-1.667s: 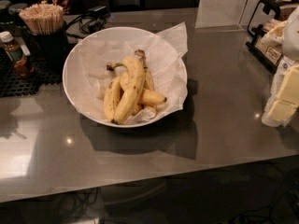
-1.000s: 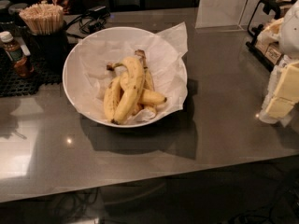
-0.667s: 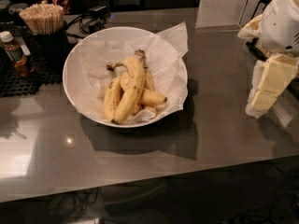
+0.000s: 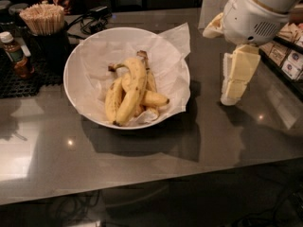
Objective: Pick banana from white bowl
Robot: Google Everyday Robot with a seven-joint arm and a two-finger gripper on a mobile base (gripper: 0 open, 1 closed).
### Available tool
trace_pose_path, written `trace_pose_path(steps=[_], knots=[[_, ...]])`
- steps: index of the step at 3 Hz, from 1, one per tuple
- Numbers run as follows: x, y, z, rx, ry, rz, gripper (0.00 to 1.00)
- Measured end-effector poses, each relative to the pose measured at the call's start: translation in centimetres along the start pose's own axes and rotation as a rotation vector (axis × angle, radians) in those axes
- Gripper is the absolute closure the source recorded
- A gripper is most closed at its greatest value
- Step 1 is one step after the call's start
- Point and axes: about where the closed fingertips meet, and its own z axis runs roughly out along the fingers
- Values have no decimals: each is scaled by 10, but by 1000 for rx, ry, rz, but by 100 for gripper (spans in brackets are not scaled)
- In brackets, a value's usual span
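The white bowl (image 4: 72,65), lined with crinkled white paper, stands on the grey counter left of centre. The banana (image 4: 133,89), the longest and thickest one, lies on top of the pile, with its dark-ended stem pointing to the left and its dark tip to the front. Shorter bananas (image 4: 113,101) lie beside and under it. My gripper (image 4: 222,67) hangs at the right of the bowl, above the counter and clear of the rim. It is open and empty, with its cream fingers (image 4: 239,74) pointing down.
A dark cup of wooden sticks (image 4: 45,19) and a small bottle (image 4: 14,53) stand on a black mat (image 4: 19,82) at the back left. Cables (image 4: 92,18) lie behind the bowl. A rack of packets (image 4: 289,48) stands at the right edge.
My arm has come in from the right edge and moved left towards the bowl. The gripper now hangs closer to the bowl's right rim. The bananas and the bowl have not moved.
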Motion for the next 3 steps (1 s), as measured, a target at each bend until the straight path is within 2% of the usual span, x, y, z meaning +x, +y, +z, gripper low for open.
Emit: trace_pose_path(steps=[2,3], knots=[[-55,-19,13,-55,-47,-171,0],[-80,-29,21,-83,-97,-235,0]])
